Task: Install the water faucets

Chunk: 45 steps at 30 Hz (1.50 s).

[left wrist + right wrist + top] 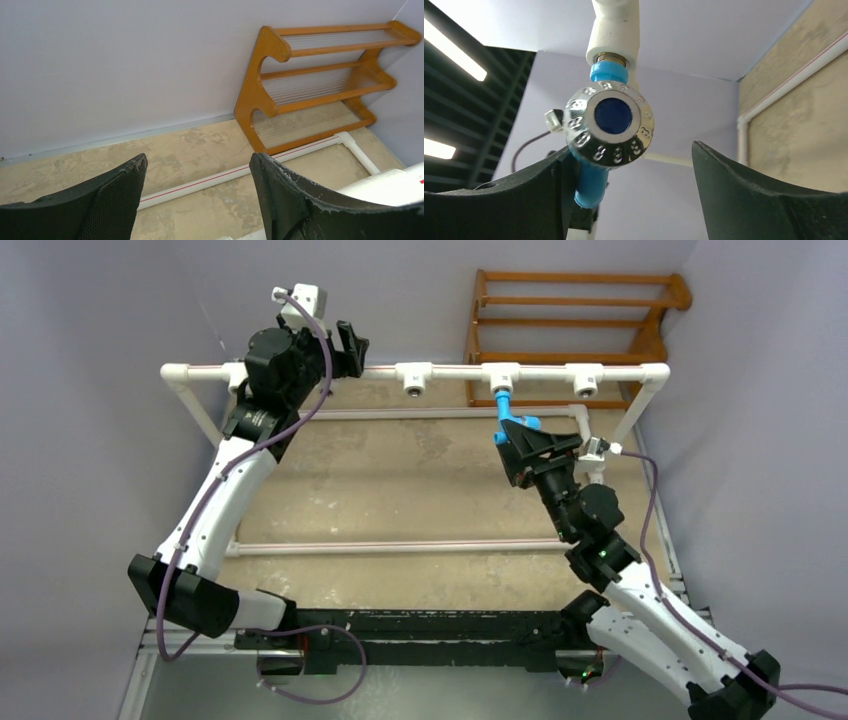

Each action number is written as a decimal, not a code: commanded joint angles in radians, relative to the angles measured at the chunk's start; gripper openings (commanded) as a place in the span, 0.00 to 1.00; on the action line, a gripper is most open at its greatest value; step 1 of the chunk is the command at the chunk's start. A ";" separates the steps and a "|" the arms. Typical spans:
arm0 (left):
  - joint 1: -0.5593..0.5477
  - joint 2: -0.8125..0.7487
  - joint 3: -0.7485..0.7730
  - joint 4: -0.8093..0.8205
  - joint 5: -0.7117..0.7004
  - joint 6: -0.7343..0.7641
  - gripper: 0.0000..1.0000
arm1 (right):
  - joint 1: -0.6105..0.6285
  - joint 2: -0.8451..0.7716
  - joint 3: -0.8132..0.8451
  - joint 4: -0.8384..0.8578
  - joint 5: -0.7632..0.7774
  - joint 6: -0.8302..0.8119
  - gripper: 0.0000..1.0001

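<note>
While the blue faucet already hangs with its threaded end entered in the middle tee of the white pipe frame above the tabletop, the right arm holds its jaws spread wide about it, one finger just beside the spout, nothing clamped. The left arm has its jaws likewise open and empty, up by the frame's left end. I judge one faucet placed, perhaps wanting final tightening; the left tee and right tee stand bare, with no further faucet visible.

Embossed marks around chrome knob of water faucet, illegible, no other readable text
</note>
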 commanded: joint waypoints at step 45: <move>0.082 0.063 -0.053 -0.171 0.172 -0.128 0.74 | 0.051 0.126 0.723 -0.835 -0.169 -2.474 0.76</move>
